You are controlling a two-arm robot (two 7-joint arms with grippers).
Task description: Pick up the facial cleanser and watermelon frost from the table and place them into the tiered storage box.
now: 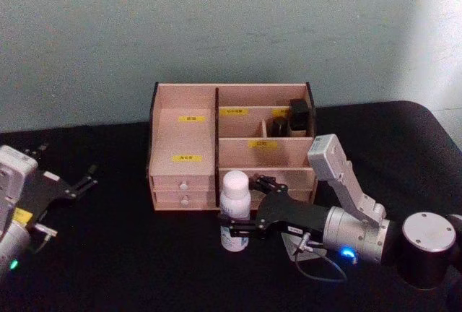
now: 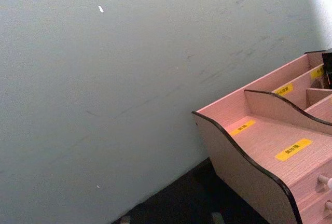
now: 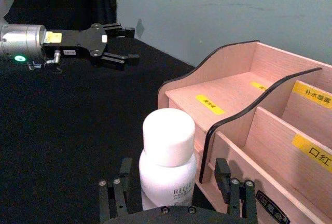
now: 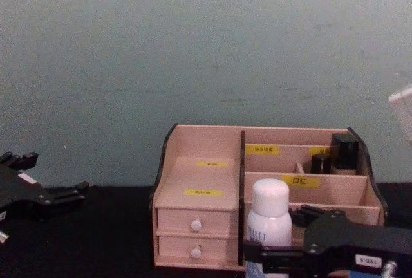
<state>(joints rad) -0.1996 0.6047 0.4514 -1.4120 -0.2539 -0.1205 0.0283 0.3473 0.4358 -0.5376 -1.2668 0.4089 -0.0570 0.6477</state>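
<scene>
Fingers (image 1: 85, 180) spread wide on the left gripper (image 1: 68, 166), parked far left above the black table (image 1: 130, 254), tiered storage box (image 1: 184, 135) mid-table, white facial cleanser (image 1: 235, 188) upright just in front of it, right gripper (image 1: 238, 201) straddling the bottle, fingers apart, not quite pinching it

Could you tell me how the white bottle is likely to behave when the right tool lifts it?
The white bottle looks like rigid plastic, so it should probably keep its shape when squeezed. Its smooth round wall may slip or twist in the right tool, which straddles it low. Tall on a narrow base, it could tip if nudged high.
</scene>
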